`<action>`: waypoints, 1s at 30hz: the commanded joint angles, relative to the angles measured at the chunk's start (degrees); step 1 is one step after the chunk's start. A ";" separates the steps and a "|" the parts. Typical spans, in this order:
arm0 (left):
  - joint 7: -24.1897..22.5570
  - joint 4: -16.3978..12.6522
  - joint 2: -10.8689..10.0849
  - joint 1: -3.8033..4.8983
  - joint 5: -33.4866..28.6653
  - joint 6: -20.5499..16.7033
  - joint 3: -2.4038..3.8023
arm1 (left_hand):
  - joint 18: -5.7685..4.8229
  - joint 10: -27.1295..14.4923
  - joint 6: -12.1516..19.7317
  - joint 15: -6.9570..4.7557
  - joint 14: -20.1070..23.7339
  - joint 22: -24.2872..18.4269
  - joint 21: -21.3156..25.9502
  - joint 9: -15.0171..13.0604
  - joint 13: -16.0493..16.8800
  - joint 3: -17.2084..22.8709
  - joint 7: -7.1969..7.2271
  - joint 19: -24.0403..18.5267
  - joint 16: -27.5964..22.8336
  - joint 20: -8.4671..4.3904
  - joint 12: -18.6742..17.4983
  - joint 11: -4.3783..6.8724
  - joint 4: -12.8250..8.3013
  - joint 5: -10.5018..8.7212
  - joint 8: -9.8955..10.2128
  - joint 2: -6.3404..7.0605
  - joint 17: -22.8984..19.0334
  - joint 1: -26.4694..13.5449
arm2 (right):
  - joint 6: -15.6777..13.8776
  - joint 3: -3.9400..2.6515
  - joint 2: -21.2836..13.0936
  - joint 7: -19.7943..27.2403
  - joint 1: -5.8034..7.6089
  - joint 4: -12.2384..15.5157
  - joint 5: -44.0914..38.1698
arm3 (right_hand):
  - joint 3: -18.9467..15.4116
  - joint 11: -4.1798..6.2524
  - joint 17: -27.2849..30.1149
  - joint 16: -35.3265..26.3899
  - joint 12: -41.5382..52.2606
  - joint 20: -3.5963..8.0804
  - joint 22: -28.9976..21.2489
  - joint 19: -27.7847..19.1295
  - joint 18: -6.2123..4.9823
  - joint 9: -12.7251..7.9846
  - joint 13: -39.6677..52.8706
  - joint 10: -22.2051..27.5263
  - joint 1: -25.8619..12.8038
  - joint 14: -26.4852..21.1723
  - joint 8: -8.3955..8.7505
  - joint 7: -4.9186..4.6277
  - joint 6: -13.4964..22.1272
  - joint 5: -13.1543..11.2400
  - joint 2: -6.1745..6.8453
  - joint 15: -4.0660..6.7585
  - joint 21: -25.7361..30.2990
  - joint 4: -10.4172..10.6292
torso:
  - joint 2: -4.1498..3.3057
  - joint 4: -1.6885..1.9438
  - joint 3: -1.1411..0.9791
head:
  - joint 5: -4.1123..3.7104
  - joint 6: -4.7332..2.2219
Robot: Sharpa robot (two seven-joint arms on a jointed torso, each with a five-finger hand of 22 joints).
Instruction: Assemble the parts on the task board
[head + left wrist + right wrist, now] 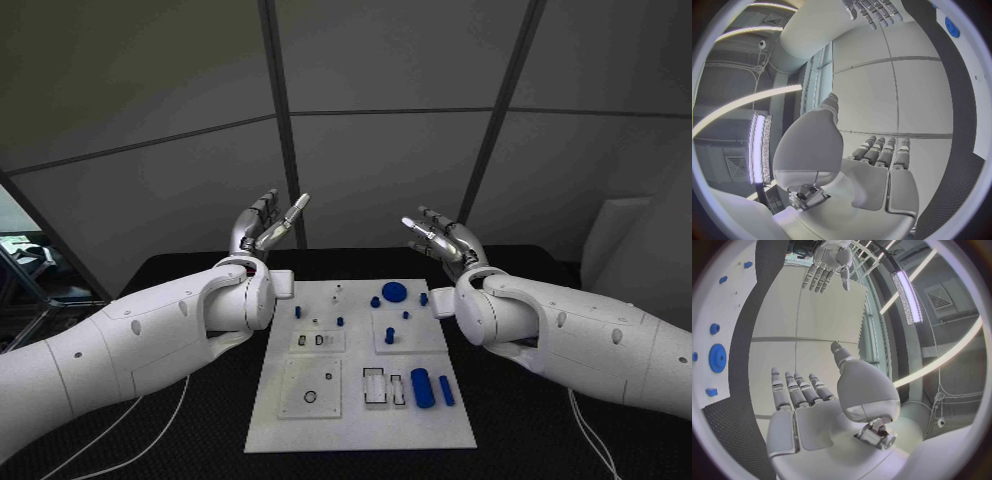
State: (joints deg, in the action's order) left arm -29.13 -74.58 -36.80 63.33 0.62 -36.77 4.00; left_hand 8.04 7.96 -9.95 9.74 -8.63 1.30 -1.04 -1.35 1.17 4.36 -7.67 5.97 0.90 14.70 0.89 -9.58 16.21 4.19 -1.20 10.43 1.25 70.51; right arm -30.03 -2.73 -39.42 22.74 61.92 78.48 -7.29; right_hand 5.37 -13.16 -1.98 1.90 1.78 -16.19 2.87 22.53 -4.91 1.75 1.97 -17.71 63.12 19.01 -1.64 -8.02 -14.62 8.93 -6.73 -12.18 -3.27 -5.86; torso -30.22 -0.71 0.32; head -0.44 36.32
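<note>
Task board [361,420] holds blue parts [421,387]; left robot hand [267,222], right robot hand [444,238] raised, spread wide, empty.

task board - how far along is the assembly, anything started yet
Nothing looks done: blue parts lie loose on the task board, and the black-outlined slots beside them sit unfilled. Nothing is in hand; the left hand and right hand are raised above the table's far edge, fingers apart. All placing remains.

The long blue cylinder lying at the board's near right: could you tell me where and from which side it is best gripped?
Grip the long blue cylinder at mid-length, from above, fingers across its narrow width. It lies flat on the task board, with a thinner blue rod close alongside, so a precise pinch seems wise.
</note>
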 commanded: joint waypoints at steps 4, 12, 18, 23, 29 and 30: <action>-2.15 0.61 0.29 0.19 1.55 4.20 0.15 | 0.81 2.90 -3.13 2.21 -4.71 0.61 -1.31 -0.44 0.40 0.94 -6.05 1.97 1.33 1.94 0.75 -2.09 0.79 0.28 -0.68 -0.60 0.71 3.76 | 13.25 -0.64 1.30 -5.39 0.60 -2.87 -8.03 | 0.57 -0.15 -1.86 4.49 4.31 -0.43 2.16 16.16 -3.84 1.78 1.82 -25.30 10.98 25.99 -3.08 -6.97 -18.91 -1.52 0.29 0.25 -5.29 -5.05 | 0.02 -0.01 0.01 | 0.00 0.01; -0.97 0.13 -2.02 0.09 1.70 8.32 0.00 | 0.00 31.45 -20.22 2.83 -32.69 5.86 -11.41 -2.39 3.24 5.60 -8.73 24.58 9.30 2.03 7.89 -4.77 -0.12 -0.13 -4.61 -3.51 3.60 7.29 | 8.73 -0.77 -0.28 -4.74 1.74 -5.74 -35.08 | 2.03 3.22 -1.83 6.29 5.67 1.52 3.48 27.37 -5.65 2.47 1.66 -39.86 13.11 39.48 -5.65 -4.45 -37.80 -0.84 0.27 4.18 -10.60 -6.69 | -1.21 0.25 -0.03 | 0.09 0.10; -1.19 -2.32 -4.64 0.08 4.98 8.19 -0.05 | 2.54 43.24 -37.89 -0.68 -44.72 7.87 -16.97 -3.51 3.28 3.05 -5.75 34.55 14.26 1.27 11.25 -1.49 -1.42 -0.33 -8.17 -2.94 5.39 7.91 | 8.22 -0.78 -0.91 -5.69 3.09 -5.85 -43.94 | 4.01 4.97 -2.11 6.38 4.66 3.57 3.86 31.18 -5.71 2.23 1.65 -45.77 12.53 45.14 -5.60 -3.29 -42.29 -1.19 0.54 5.97 -12.54 -7.34 | -2.63 0.61 -0.16 | 0.04 -0.32; -0.69 -4.95 -7.09 0.07 7.97 9.46 -0.05 | 2.60 49.08 -42.24 -2.69 -50.93 8.88 -19.65 -3.19 3.72 0.66 -4.34 39.31 16.40 -0.51 12.14 0.28 -4.05 -0.50 -8.60 -2.80 7.46 8.45 | 8.68 -0.79 -1.21 -7.90 4.06 -5.56 -51.43 | 4.25 5.94 -2.96 7.38 4.03 5.09 4.69 34.56 -5.74 2.17 1.76 -49.28 10.94 50.19 -5.22 -2.79 -44.19 2.21 2.19 7.50 -14.75 -7.27 | -3.97 0.51 -0.24 | 0.17 -0.77; 0.33 -9.29 -10.20 0.06 10.35 9.68 -0.05 | 2.53 52.73 -45.02 -4.11 -55.40 9.80 -21.86 -2.67 3.96 -1.19 -3.59 43.29 17.04 -2.04 11.04 1.33 -7.03 -0.58 -7.94 -4.34 10.14 9.72 | 11.22 -0.81 -1.55 -12.47 5.42 -4.62 -62.48 | 4.71 7.57 -5.55 10.45 3.71 8.23 7.33 40.95 -5.57 2.15 2.07 -53.63 10.96 58.83 -4.57 -1.61 -45.85 3.64 3.60 10.28 -20.24 -7.74 | -5.81 0.73 0.02 | -0.21 -1.19; 0.54 -10.28 -10.82 0.06 10.53 9.56 -0.04 | 2.52 52.93 -45.20 -4.18 -55.63 9.89 -22.05 -2.61 3.96 -1.26 -3.63 43.59 16.98 -2.15 10.77 1.32 -7.41 -0.56 -7.77 -4.55 10.45 9.91 | 12.26 -0.81 -1.62 -13.83 5.82 -4.21 -65.53 | 4.82 7.81 -6.07 10.92 3.38 8.70 7.85 41.63 -5.59 2.12 2.02 -53.85 10.97 60.08 -4.39 -1.56 -46.03 3.76 3.78 10.68 -21.19 -7.81 | -6.19 0.77 0.06 | -0.28 -1.27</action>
State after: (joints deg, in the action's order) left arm -29.16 -83.84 -47.19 63.31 8.03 -28.48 3.91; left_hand 12.01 60.65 -54.89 5.44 -63.92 11.14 -22.78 -4.01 5.06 3.04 -11.25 49.15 17.76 12.43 11.85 -8.21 9.14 3.86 -9.16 5.95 11.54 79.87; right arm -20.32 -3.48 -41.00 13.28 67.34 73.75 -61.22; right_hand 9.29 -6.97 -5.81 10.31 5.98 -10.31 8.38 58.41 -9.82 3.89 3.78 -67.10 74.16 70.85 -6.64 -10.51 -58.03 10.99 -4.65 -4.03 -19.52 -13.24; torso -35.08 -0.07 0.23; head -0.62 35.21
